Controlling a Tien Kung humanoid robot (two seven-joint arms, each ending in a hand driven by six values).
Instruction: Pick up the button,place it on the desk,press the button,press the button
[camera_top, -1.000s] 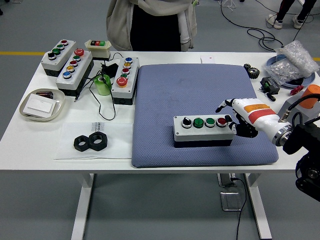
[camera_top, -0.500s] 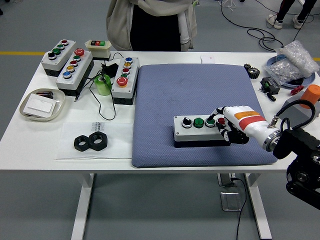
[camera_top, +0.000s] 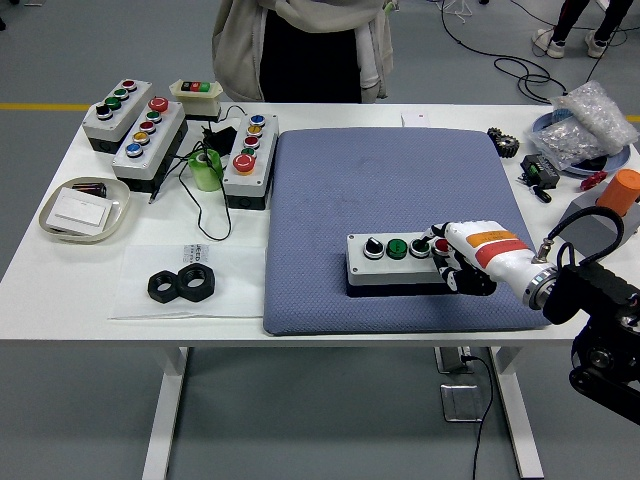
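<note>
The button box (camera_top: 402, 258) is a long grey plastic block with a dark underside, lying flat on the near middle part of the blue pad (camera_top: 390, 190), its long side along the table's near edge. On its top you see a black knob at the left, then a green cap, then two caps partly covered by fingers, red showing at the right end. The pad is a soft, finely dimpled square with rounded corners, spread over the smooth white table (camera_top: 330, 300).

Your right hand (camera_top: 462, 255), white shell with an orange stripe and black joints, lies over the box's right end. Its fingers are curled down, one black fingertip (camera_top: 424, 241) on or just above the caps near the third one; you cannot tell whether it presses. It grips nothing.

Compared with a second ago, the hand has moved down a little: then it was already at the box's right end, by the last caps. The box has not moved.

At the far left lie three more grey boxes (camera_top: 150, 135) with coloured caps, close together, and two black hex nuts (camera_top: 183, 283) near the front on a clear sheet.
</note>
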